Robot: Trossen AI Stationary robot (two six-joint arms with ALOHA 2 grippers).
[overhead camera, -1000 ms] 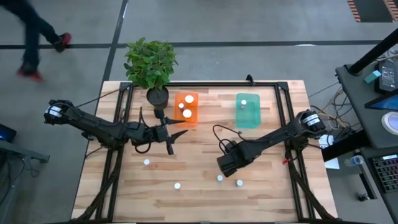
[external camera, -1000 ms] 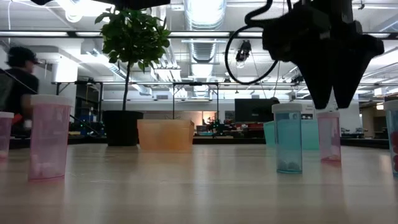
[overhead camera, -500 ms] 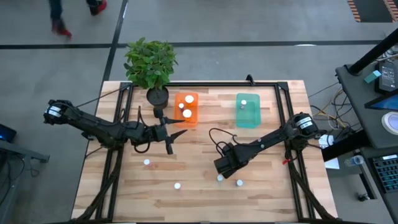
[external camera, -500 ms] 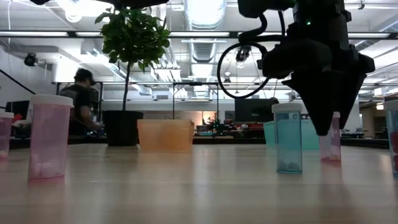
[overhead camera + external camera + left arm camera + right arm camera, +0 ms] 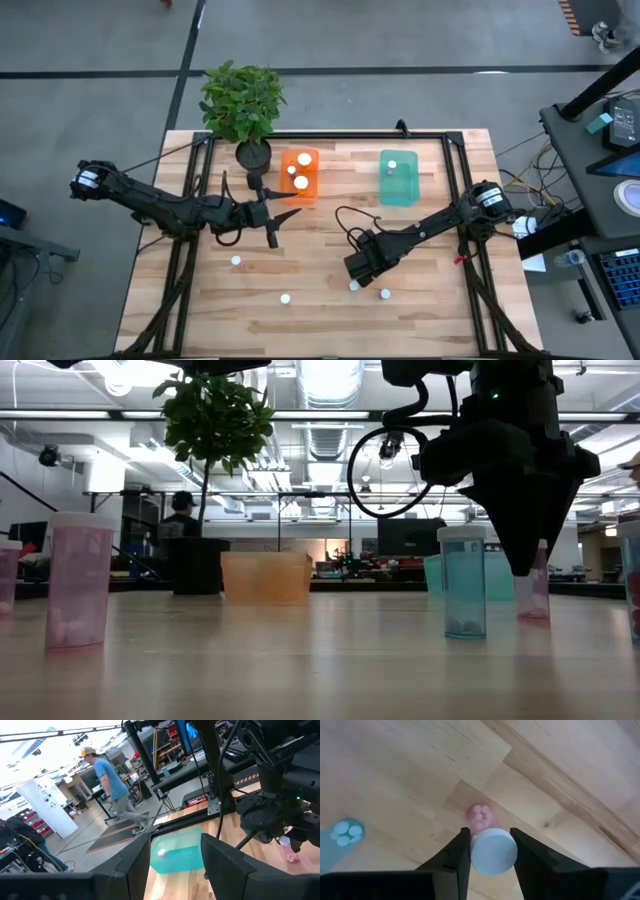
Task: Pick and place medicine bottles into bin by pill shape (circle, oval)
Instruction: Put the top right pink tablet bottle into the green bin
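My right gripper [image 5: 492,856] is down over a pink bottle with a white cap [image 5: 493,851] that stands on the table's near middle [image 5: 353,287]; in the low view [image 5: 540,596] the gripper partly hides it. A teal bottle [image 5: 465,582] stands close by and also shows in the right wrist view [image 5: 341,836]. My left gripper [image 5: 274,216] is open and empty above the table's left middle. Other bottles stand apart on their bases [image 5: 236,262], [image 5: 285,298]. The orange tub [image 5: 311,160] holds three bottles, and the teal tub [image 5: 400,190] holds one. My right gripper holds the pink bottle by its round white cap [image 5: 476,854], pinched between its two fingers [image 5: 456,856] on opposite sides of the cap's rim. The fingers come from above, pointing down. The bottle is upright, its base on the table.
A potted plant [image 5: 242,105] stands at the far left corner beside the orange tub. One more bottle [image 5: 385,294] stands just right of the held one. Black frame rails [image 5: 455,160] run along the table's sides. A person [image 5: 111,780] walks beyond the table.
My right gripper has come down and slightly toward the table's near-left, so its fingers now sit around the pink bottle's cap; it has been still for the last half second. The bottle has stayed where it was.
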